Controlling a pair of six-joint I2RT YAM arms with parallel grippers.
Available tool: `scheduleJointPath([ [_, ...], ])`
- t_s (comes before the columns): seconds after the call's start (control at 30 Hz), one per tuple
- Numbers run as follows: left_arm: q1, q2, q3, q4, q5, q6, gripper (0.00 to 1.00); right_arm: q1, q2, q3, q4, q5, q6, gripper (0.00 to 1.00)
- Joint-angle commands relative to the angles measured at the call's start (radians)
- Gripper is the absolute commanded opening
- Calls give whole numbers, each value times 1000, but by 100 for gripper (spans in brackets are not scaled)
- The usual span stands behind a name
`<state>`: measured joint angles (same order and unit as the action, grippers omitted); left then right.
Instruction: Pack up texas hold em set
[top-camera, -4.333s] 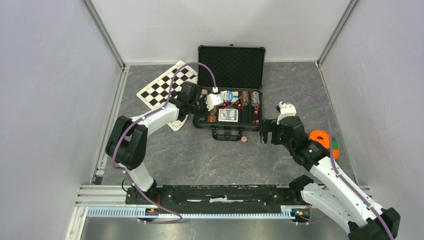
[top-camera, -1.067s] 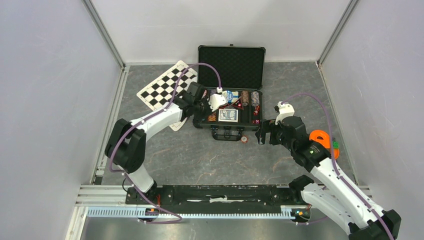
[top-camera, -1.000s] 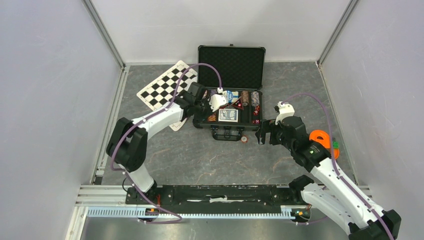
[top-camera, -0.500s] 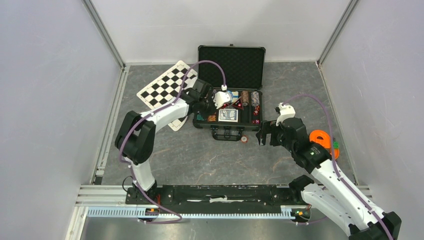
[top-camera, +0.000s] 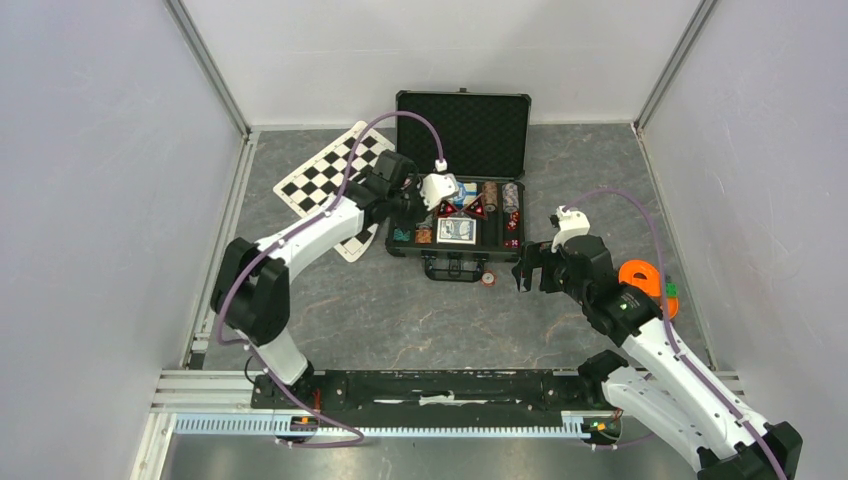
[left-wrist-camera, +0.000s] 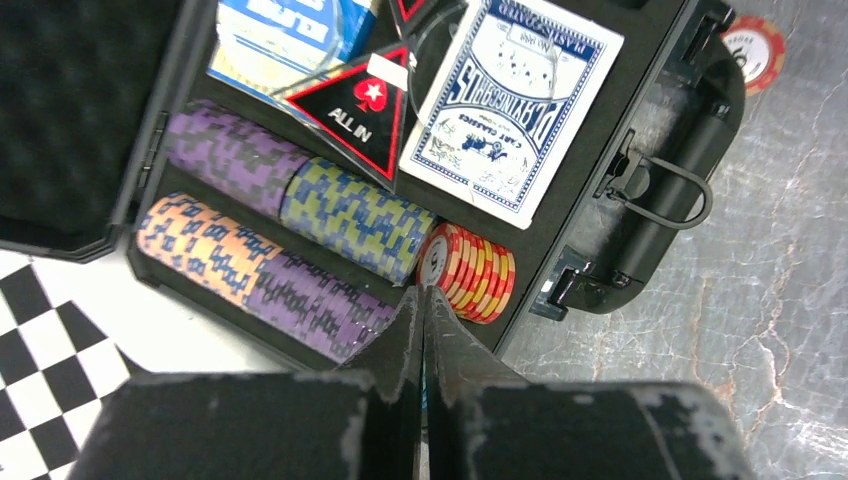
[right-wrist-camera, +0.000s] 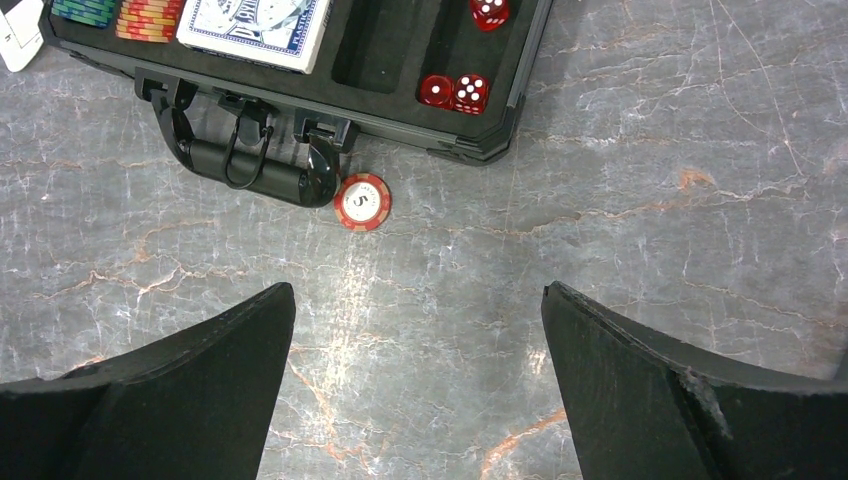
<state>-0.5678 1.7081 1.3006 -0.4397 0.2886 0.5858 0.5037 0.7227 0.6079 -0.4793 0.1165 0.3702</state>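
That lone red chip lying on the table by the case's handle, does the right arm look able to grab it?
Probably yes. The red chip lies flat on bare table just ahead of the open right gripper, nothing over it. Only the case handle beside it might crowd a finger.

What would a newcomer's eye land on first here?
The open black case sits at the table's far middle, its tray holding chip rows and a card deck. One stray red chip lies on the table beside the case's handle, ahead of the open right end effector.
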Motion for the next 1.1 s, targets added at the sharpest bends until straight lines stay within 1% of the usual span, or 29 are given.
scheduleJointPath([
  [0.0, 3, -66, -37, 43, -18, -80, 2, -1, 0, -18, 33, 2, 14, 99],
  [0.07, 4, -59, -67, 89, -25, -96, 2, -1, 4, -22, 38, -4, 16, 99],
  [0.2, 3, -18, -78, 138, -10, -107, 2, -1, 11, -15, 37, -3, 13, 99],
  [0.33, 3, 44, -60, 150, -4, -105, 2, 0, 14, -5, 33, 5, 10, 99],
  [0.47, 6, 108, -51, 176, -25, -100, 2, -1, 11, -8, 32, 6, 12, 99],
  [0.6, 16, 136, -49, 191, -58, -100, 2, -1, 16, -23, 47, 4, 9, 99],
  [0.73, 19, 99, -60, 190, -52, -111, 2, -1, 27, -19, 37, 0, 3, 99],
  [0.93, 17, -32, -79, 148, -37, -145, 3, -1, 85, -21, 18, 3, -5, 99],
  [0.97, 17, -52, -89, 147, -35, -161, 5, 0, 107, -26, 18, 0, -6, 94],
  [1.07, 17, -135, -163, 193, -19, -210, 12, 12, 211, -27, 27, -17, -10, 88],
])
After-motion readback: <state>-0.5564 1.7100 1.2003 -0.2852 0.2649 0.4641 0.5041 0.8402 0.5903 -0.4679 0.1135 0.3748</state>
